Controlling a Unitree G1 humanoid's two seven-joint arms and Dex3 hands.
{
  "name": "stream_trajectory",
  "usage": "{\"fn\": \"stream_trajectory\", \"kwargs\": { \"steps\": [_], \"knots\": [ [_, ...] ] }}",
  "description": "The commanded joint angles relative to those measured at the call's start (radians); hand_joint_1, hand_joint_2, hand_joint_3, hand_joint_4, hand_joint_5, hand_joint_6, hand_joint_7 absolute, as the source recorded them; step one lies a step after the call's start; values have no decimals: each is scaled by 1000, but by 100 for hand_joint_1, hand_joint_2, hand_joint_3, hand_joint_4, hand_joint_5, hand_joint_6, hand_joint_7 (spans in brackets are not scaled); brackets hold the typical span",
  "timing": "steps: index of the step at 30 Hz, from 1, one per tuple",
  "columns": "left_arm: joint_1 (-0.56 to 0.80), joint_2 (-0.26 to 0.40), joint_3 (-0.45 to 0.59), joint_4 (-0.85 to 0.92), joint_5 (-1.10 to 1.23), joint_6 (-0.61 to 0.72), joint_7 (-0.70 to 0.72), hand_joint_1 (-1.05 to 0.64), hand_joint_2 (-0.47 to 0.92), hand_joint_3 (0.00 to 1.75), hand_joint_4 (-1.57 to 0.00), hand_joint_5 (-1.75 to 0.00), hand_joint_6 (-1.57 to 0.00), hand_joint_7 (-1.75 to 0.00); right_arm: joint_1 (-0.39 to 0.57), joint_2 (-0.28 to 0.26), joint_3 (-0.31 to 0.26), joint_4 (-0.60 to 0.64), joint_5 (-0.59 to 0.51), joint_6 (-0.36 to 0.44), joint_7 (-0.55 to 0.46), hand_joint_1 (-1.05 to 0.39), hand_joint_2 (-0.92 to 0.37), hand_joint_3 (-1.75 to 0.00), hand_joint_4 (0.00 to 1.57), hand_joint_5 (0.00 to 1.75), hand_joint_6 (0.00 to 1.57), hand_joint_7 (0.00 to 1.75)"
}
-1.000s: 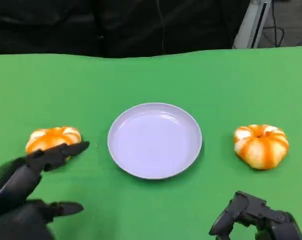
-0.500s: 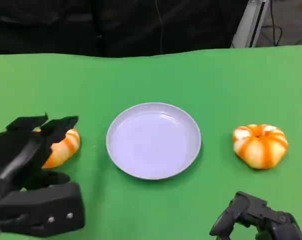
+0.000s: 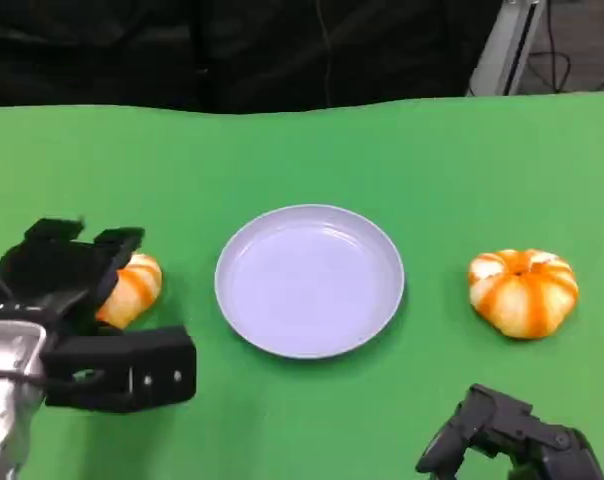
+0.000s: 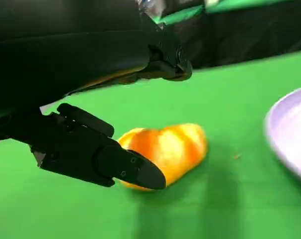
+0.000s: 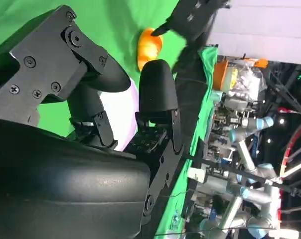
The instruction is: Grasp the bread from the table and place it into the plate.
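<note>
A green worktop [image 3: 302, 150] lies before us, dark curtain behind. Our left hand [image 3: 67, 300], at the lower left of the frame, straddles the orange-striped bread [image 3: 132, 288], fingers spread on either side; we judge it poised to close, nothing gripped yet. The lilac plate [image 3: 382, 300] sits mid-frame just beside it, ready to receive. A second bread roll [image 3: 522, 290] rests at the right. Our right hand [image 3: 507, 440] idles lower right, fingers curled in, holding nothing.

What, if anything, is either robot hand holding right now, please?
Nothing yet: the left robot hand is open around the left bread; the right robot hand holds nothing.
</note>
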Motion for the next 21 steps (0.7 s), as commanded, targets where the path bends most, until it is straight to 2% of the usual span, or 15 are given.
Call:
{"fn": "stream_trajectory", "kwargs": {
  "steps": [1, 6, 9, 14, 16, 19, 20, 21],
  "knots": [
    [-69, 0, -44, 109, -2, 4, 47, -47, 88, 0, -7, -32, -25, 0, -1, -1, -4, -8, -4, -9, -9, -8, -32, -137, 71, 165, 78, 137],
    [-81, 6, -63, 129, -18, 5, 64, -47, 88, 0, -7, -31, -25, 0, -2, -1, -3, -8, -4, -9, -10, -8, -31, -138, 72, 165, 78, 137],
    [-194, -55, -126, 395, -12, 1, 81, -52, 88, 0, -13, -31, -28, -1, 8, -2, 2, -15, -7, -12, -11, -7, -31, -139, 72, 165, 78, 137],
    [-266, -87, -174, 592, -37, -49, 154, -48, 90, 0, -22, -24, -32, -1, 14, -3, 5, -17, -8, -20, -13, -7, -31, -139, 72, 165, 78, 136],
    [-277, -92, -176, 637, -63, -77, 185, -35, 89, 0, -37, -19, -41, -2, 18, -4, 6, -18, -8, -22, -14, -8, -31, -139, 72, 165, 79, 137],
    [-289, -93, -186, 676, -90, -109, 210, -32, 89, 0, -43, -15, -44, -2, 22, -5, 8, -19, -11, -27, -18, -8, -31, -139, 73, 165, 79, 137],
    [-290, -91, -189, 685, -100, -123, 215, -27, 91, 1, -63, -14, -61, -3, 25, -5, 9, -20, -13, -30, -20, -7, -30, -139, 73, 165, 79, 137],
    [-290, -89, -189, 699, -112, -139, 221, -25, 91, 1, -71, -13, -67, -3, 27, -5, 9, -18, -15, -36, -21, -7, -30, -139, 73, 165, 79, 137]
  ]
}}
